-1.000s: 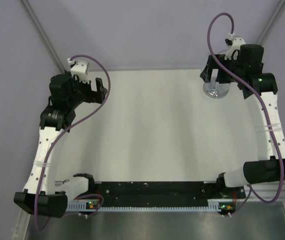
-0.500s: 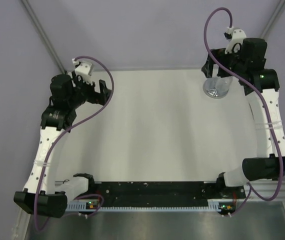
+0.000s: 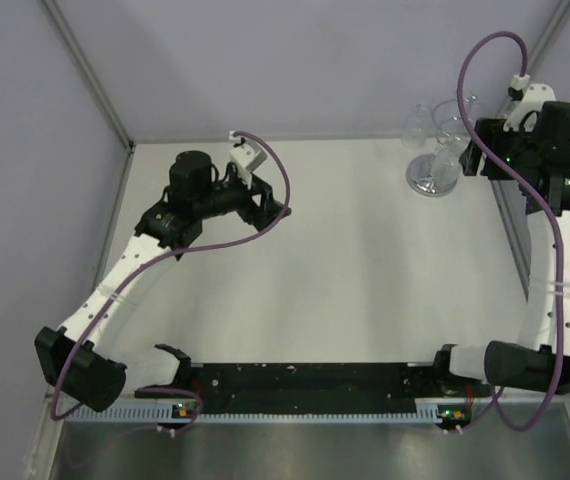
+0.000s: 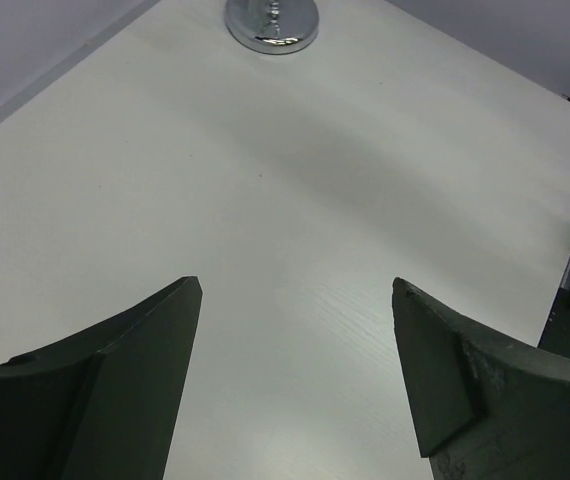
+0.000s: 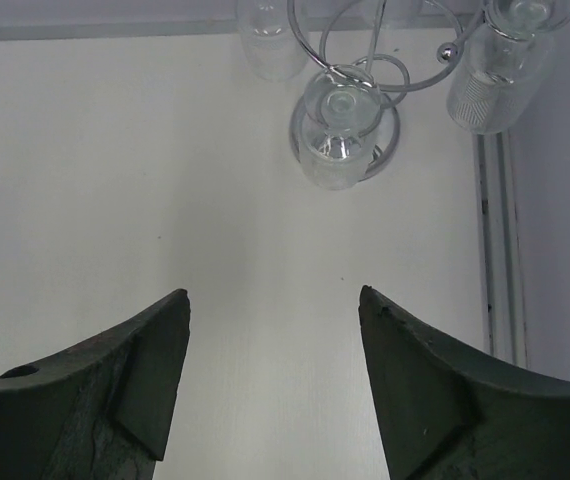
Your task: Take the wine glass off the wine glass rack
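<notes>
The wine glass rack [image 3: 433, 178] stands at the table's back right corner on its round shiny base [image 4: 272, 25]. In the right wrist view its looped wire arms [image 5: 447, 52] carry three clear glasses: a wine glass [image 5: 338, 135] in the middle, one on the right [image 5: 490, 75] and one on the left [image 5: 270, 45]. My right gripper [image 3: 468, 155] [image 5: 273, 295] is open just right of the rack, holding nothing and touching no glass. My left gripper [image 3: 277, 203] [image 4: 295, 290] is open over the table's middle, pointing toward the rack from far off.
Purple walls close the table [image 3: 315, 280] at the back and sides, and the rack sits close to the back right wall corner. A metal rail [image 5: 495, 250] runs along the table's right edge. The arm bases [image 3: 305, 385] line the near edge.
My left arm has swung from the left edge toward the table's middle. My right gripper has drawn back to the right off the rack, uncovering the glasses.
</notes>
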Motion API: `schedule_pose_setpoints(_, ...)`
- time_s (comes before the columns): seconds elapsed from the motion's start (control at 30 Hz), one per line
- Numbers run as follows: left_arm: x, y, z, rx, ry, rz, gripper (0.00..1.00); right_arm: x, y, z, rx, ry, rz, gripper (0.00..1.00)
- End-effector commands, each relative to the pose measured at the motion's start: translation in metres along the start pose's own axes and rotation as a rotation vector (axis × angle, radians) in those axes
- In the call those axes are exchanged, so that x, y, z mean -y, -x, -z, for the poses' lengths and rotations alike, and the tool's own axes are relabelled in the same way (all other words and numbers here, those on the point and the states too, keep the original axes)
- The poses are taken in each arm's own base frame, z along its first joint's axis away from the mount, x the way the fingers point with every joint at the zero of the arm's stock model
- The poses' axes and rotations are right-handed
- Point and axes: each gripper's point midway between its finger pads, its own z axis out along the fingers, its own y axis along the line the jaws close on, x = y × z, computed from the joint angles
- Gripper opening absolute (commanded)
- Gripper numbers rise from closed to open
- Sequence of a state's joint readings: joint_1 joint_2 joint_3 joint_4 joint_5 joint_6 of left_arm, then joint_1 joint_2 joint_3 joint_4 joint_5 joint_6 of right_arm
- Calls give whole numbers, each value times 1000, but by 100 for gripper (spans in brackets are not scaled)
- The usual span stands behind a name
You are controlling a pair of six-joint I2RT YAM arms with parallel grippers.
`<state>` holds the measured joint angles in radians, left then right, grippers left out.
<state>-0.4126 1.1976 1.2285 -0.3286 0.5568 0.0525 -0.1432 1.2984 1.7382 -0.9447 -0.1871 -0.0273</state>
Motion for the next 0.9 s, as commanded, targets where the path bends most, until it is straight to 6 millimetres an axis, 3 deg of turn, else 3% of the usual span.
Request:
schedule_pose_setpoints(0.0,21,23,-24,75,-115,-40,82,3,8,5,11,5,40,65)
schedule_pose_setpoints(0.23,32,9,-50,59,-153,-54,80,24,49,-47,71,-24,40,56)
schedule_pose_setpoints(0.37,23,-10,-71,-9,-135,-33,77,33,53,-74,52,-1,40,53)
schedule_pose_setpoints(0.47,10,-25,-81,-75,-91,-37,77,38,41,-84,27,24,15,56)
schedule_pose_setpoints(0.6,3,-34,-88,-99,-87,-78,83,29,18,-86,37,151,28,64)
schedule_pose_setpoints(0.7,3,-27,-94,-68,-90,-122,89,36,-4,-89,80,188,38,74)
schedule_pose_setpoints(0.73,0,-23,-97,-57,-76,-131,98,36,-20,-91,75,207,33,79)
schedule_pose_setpoints(0.87,-6,-11,-111,-39,-74,-170,98,33,-42,-98,120,277,50,89)
